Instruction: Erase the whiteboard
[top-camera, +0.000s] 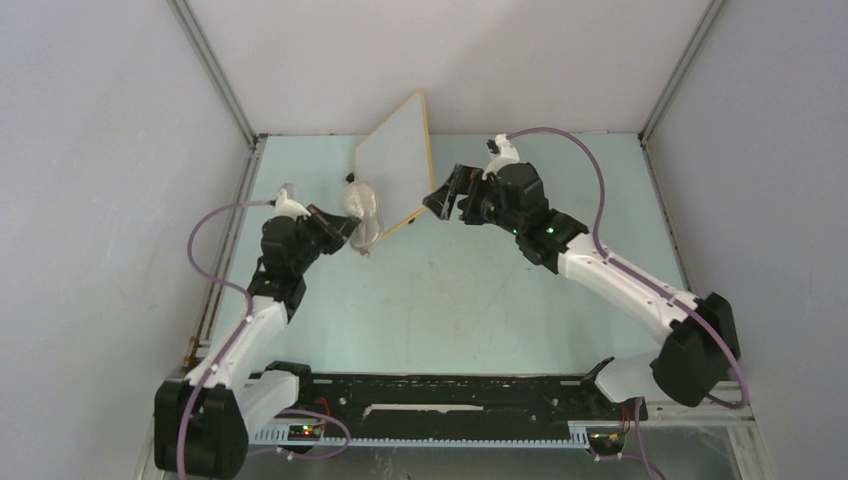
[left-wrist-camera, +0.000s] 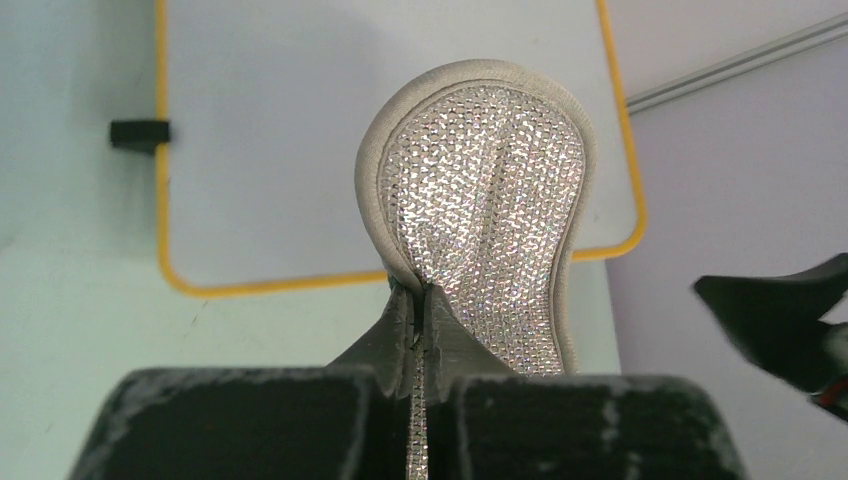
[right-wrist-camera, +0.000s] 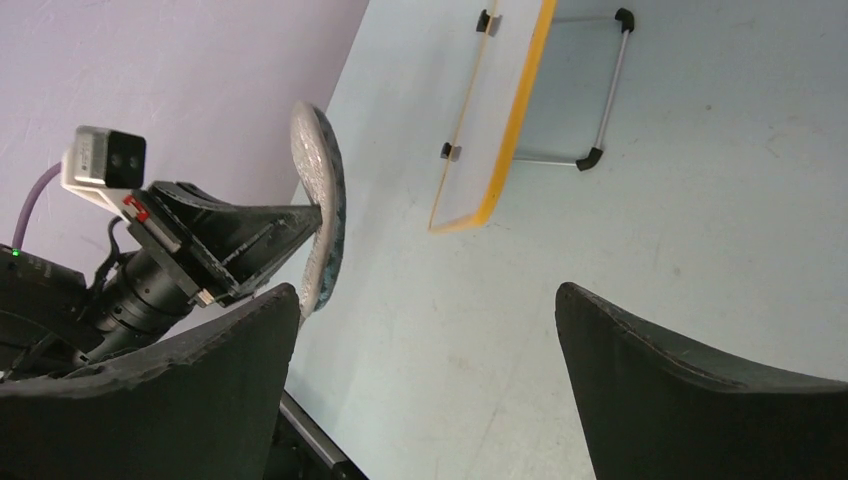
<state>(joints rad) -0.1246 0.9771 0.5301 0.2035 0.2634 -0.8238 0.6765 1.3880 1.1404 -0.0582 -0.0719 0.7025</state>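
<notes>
On the tabletop (top-camera: 480, 300), toward its far side, the whiteboard (top-camera: 392, 165) stands tilted on a wire stand (right-wrist-camera: 605, 95). Its lower edge runs from near to far along its left side, and its face is turned to the left arm. The right fingers (right-wrist-camera: 680, 390) are spread wide and empty, just beside the board's right edge. The left fingers (left-wrist-camera: 250, 420) are clamped on a grey pad (top-camera: 362, 215). The pad hangs off the board's near lower corner, apart from it. The face, blank in the left wrist view, lies ahead of the pad.

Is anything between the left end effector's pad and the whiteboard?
Nothing visible. The left end effector holds the grey pad apart from the whiteboard, only open air between; the right end effector hangs aside.
</notes>
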